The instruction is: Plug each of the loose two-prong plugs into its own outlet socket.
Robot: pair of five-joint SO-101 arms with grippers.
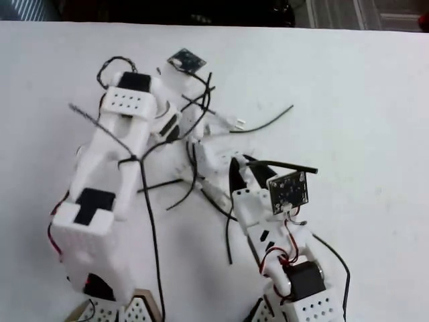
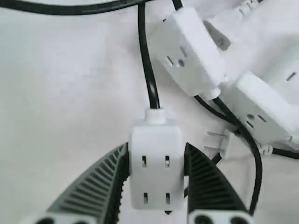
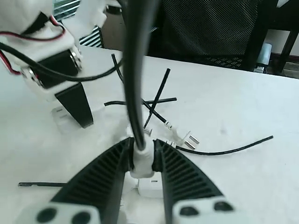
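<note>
A white table is strewn with cords. A socket is clamped by the left gripper, a plug by the right gripper.

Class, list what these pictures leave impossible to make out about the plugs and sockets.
Right wrist view: prongs of the plug in the right hand, hidden by its fingers and the white block.
Left wrist view: the socket near the outlet block in the left hand, cut off by the edge.
High view: prongs of the loose plug, too small.
</note>
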